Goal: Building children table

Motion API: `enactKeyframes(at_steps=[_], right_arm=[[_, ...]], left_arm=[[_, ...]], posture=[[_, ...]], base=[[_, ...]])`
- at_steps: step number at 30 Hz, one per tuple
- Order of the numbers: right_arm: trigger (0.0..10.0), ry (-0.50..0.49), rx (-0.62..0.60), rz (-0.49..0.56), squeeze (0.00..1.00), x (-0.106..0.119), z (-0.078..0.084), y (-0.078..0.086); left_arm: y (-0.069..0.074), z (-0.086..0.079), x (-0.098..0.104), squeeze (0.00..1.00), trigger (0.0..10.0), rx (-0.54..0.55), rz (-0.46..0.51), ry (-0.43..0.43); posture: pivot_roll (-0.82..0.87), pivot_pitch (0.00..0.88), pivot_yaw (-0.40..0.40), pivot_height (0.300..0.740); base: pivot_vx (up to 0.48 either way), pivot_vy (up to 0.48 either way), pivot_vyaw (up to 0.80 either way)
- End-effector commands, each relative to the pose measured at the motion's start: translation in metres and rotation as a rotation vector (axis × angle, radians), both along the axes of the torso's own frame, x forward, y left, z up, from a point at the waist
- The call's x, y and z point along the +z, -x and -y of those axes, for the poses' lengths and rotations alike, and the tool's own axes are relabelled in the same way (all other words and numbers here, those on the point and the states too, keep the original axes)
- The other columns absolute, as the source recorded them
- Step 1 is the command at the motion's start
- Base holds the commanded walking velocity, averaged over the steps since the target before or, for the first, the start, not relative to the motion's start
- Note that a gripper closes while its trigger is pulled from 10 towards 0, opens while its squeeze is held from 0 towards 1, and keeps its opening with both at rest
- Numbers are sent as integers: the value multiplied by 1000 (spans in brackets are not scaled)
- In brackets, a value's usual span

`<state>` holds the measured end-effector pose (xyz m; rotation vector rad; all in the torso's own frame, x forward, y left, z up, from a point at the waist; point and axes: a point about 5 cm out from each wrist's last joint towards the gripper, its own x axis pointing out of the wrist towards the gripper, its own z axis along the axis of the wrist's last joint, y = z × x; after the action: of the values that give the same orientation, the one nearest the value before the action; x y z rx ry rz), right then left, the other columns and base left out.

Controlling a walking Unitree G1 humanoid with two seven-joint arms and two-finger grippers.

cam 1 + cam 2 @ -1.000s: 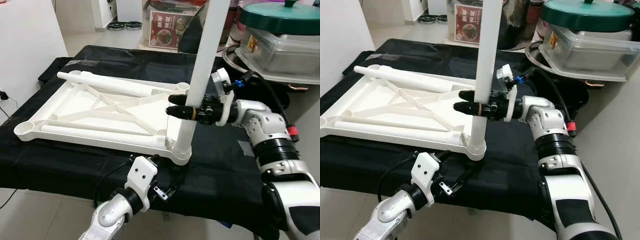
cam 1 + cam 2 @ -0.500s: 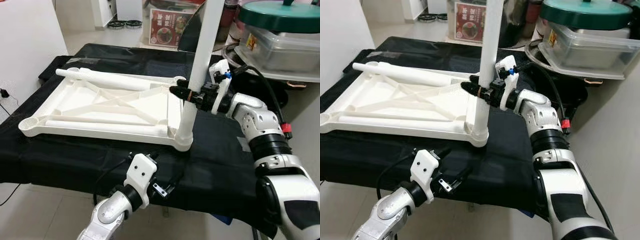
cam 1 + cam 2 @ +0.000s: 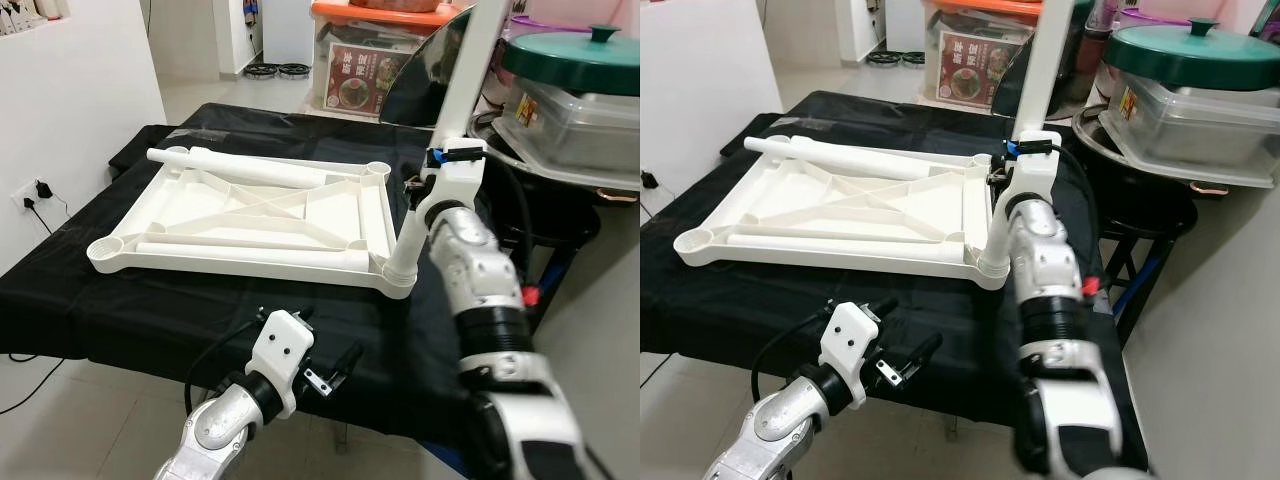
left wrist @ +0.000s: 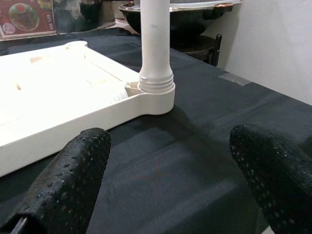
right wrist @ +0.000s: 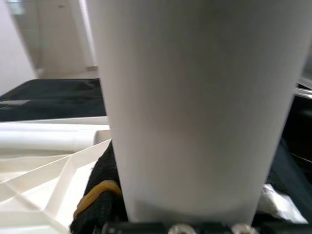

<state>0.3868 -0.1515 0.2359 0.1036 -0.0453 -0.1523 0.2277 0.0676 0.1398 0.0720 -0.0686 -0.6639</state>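
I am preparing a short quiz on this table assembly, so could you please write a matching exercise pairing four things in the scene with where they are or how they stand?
Things:
1. upright leg
2. loose leg
3. left gripper
4. green lid

Places or states:
A. lies flat on the far edge of the upside-down tabletop
B. open, low at the near edge of the black cloth
C. sits on a clear bin to the robot's right
D. stands in a corner socket, held by the right gripper

Pairs: 1-D, 2-A, 3-B, 4-C
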Motion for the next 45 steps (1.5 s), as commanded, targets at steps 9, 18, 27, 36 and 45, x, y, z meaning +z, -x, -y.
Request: enactKeyframes(at_steps=[9, 18, 27, 36, 45], right_arm=[[10000, -101, 266, -31, 1000, -5, -29, -4], [10000, -124, 577, -11, 973, 7, -32, -1], [10000, -20, 1280, -16, 0, 16, -1, 30], [10000, -24, 1454, -12, 0, 25, 13, 29], [0, -34, 1573, 19, 0, 32, 3, 27]], left_arm=[[-1, -2, -4, 0, 10000, 18, -11, -13], [-1, -2, -4, 0, 10000, 20, -11, -11], [-3, -2, -3, 0, 10000, 21, -6, -10], [-1, -2, 0, 0, 10000, 7, -7, 3], [16, 10, -3, 0, 10000, -145, -79, 59]], posture=[[139, 58, -78, 740], [137, 62, -79, 740], [140, 65, -76, 740], [149, 71, -76, 740], [155, 73, -78, 740]], base=[[0, 0, 0], [0, 0, 0], [0, 0, 0], [0, 0, 0], [0, 0, 0]])
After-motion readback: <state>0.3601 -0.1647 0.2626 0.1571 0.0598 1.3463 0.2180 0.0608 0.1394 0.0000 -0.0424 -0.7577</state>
